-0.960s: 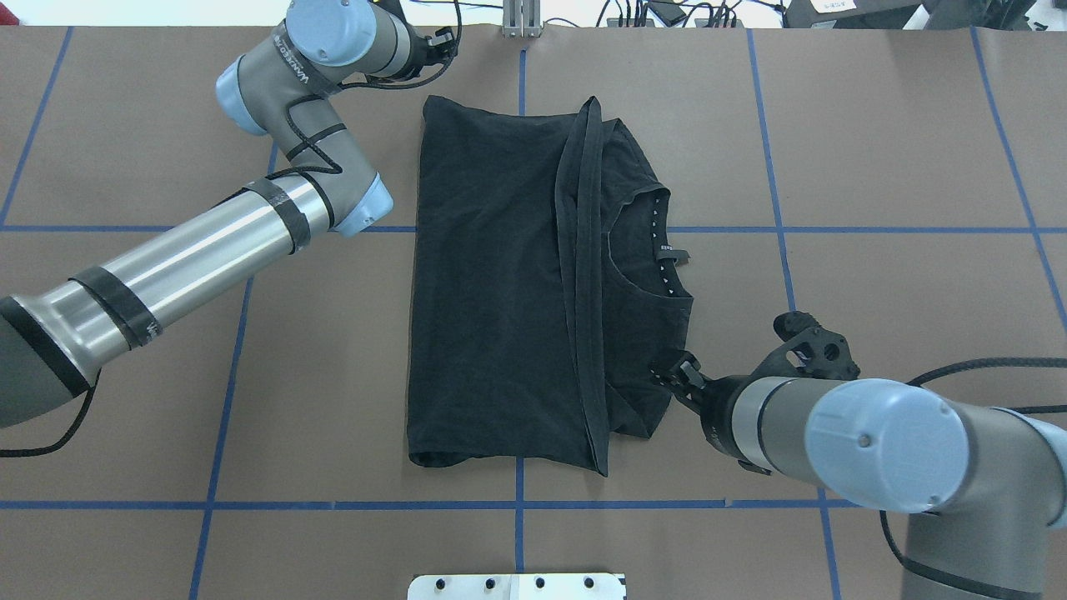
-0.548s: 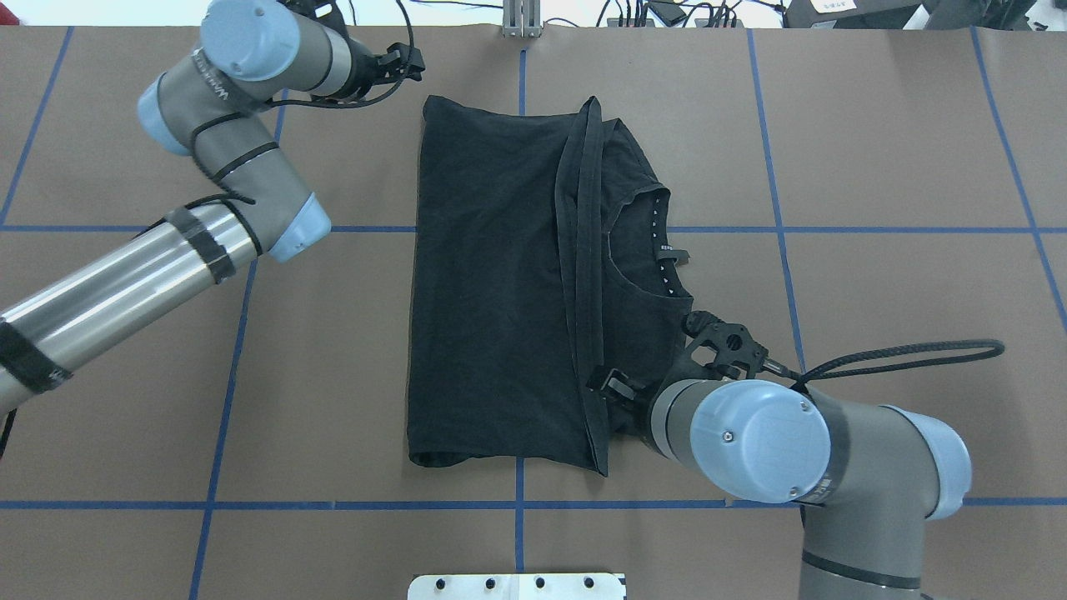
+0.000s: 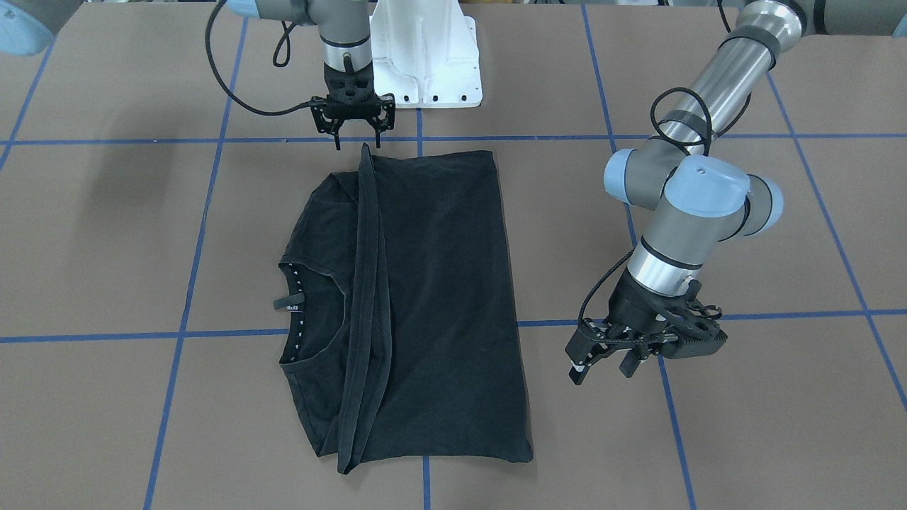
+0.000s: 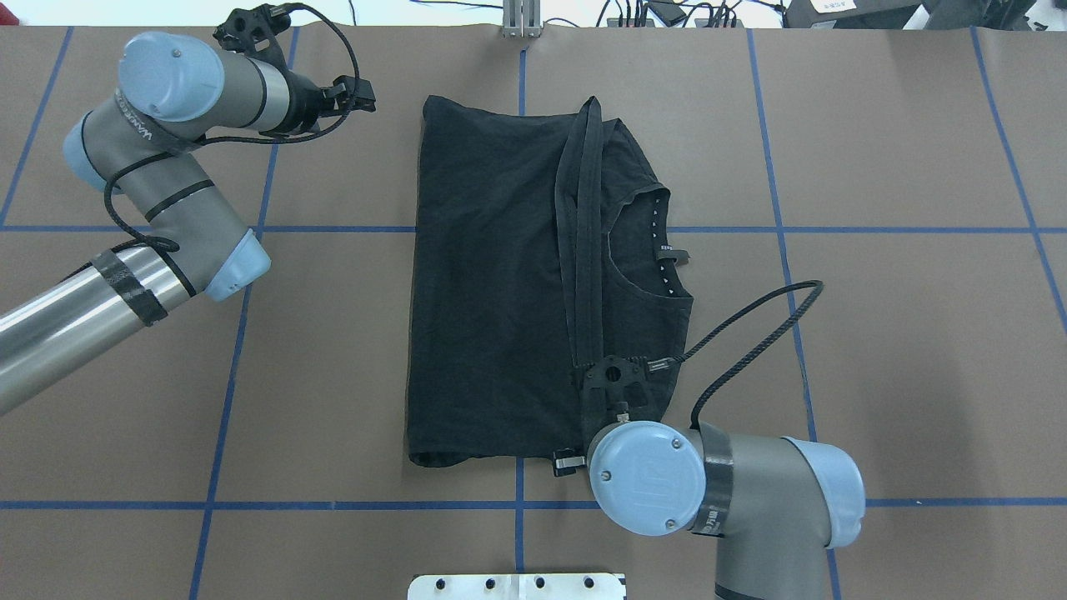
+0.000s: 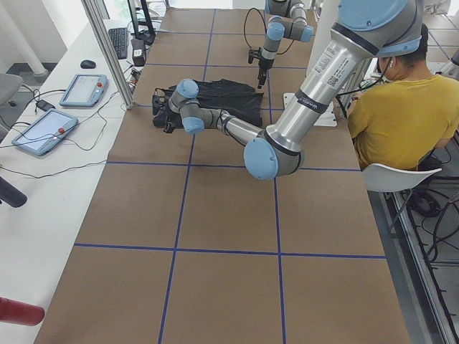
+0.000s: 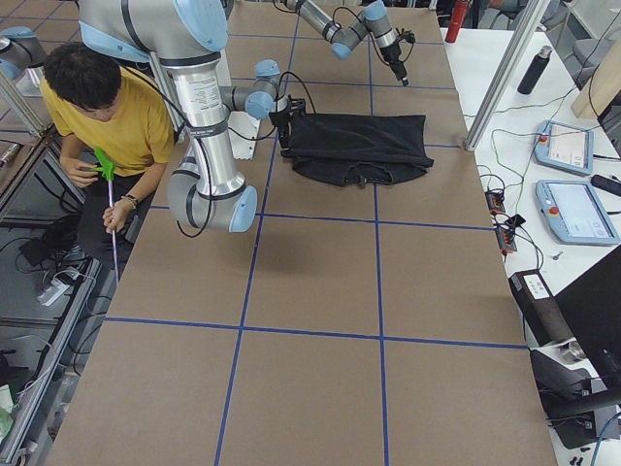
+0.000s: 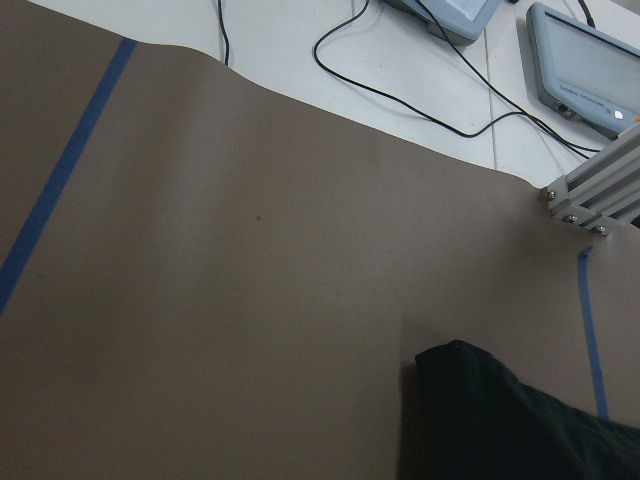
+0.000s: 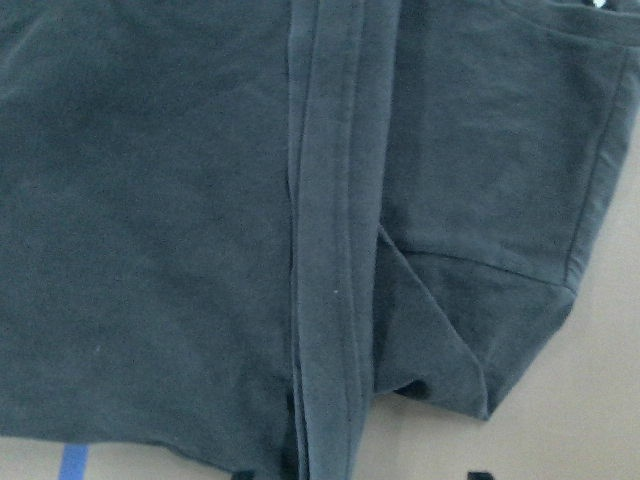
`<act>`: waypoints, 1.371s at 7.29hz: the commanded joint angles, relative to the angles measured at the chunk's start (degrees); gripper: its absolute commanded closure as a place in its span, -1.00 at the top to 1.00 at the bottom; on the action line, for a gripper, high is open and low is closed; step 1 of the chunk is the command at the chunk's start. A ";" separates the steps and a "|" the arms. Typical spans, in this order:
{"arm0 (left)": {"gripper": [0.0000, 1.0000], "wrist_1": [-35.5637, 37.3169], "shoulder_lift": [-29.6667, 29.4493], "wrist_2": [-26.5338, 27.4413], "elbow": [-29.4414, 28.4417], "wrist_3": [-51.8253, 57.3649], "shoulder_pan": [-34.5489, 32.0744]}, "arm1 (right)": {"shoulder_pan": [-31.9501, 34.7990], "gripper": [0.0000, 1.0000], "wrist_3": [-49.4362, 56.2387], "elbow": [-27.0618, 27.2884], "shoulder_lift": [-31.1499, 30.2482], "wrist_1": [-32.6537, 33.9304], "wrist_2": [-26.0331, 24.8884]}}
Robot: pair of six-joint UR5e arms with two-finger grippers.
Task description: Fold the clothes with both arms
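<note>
Both arms have shifted. My right gripper [image 3: 358, 140] has swung from the sleeve to the T-shirt's [image 4: 492, 275] robot-side edge and hangs over the end of the folded hem strip, fingers spread, holding nothing. My left gripper [image 3: 601, 368] has drawn back from the far corner, fingers apart too, clear of the cloth. The shirt lies folded on the brown table [image 4: 875, 167], collar towards my right.

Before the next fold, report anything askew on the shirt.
On the T-shirt, the folded-over hem stops short of the collar, leaving it uncovered, and the neck label flips outward. No damage visible.
</note>
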State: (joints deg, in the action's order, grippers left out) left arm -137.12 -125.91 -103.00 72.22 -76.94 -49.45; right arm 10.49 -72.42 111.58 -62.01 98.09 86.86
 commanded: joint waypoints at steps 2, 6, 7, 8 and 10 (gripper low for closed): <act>1.00 0.10 0.31 -0.01 0.29 -0.41 0.05 | -1.00 -0.09 7.55 -3.39 2.07 2.62 -0.29; 1.00 0.10 0.31 -0.01 0.29 -0.41 0.05 | -0.91 -1.00 7.55 -3.13 2.16 2.72 0.06; 1.00 0.10 0.31 0.08 0.29 -0.41 0.05 | -0.04 -1.00 7.81 -2.34 2.24 2.81 0.58; 1.00 0.10 0.31 0.08 0.29 -0.49 0.05 | 1.27 -1.00 9.21 0.10 1.98 5.07 1.89; 1.00 0.10 0.31 0.17 0.37 -1.71 0.05 | -3.42 -1.00 -1.75 1.45 -2.83 6.07 0.51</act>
State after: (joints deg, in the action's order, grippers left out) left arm -137.02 -125.59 -102.87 72.53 -77.72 -49.40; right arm 10.22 -66.44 112.41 -62.36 103.71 88.07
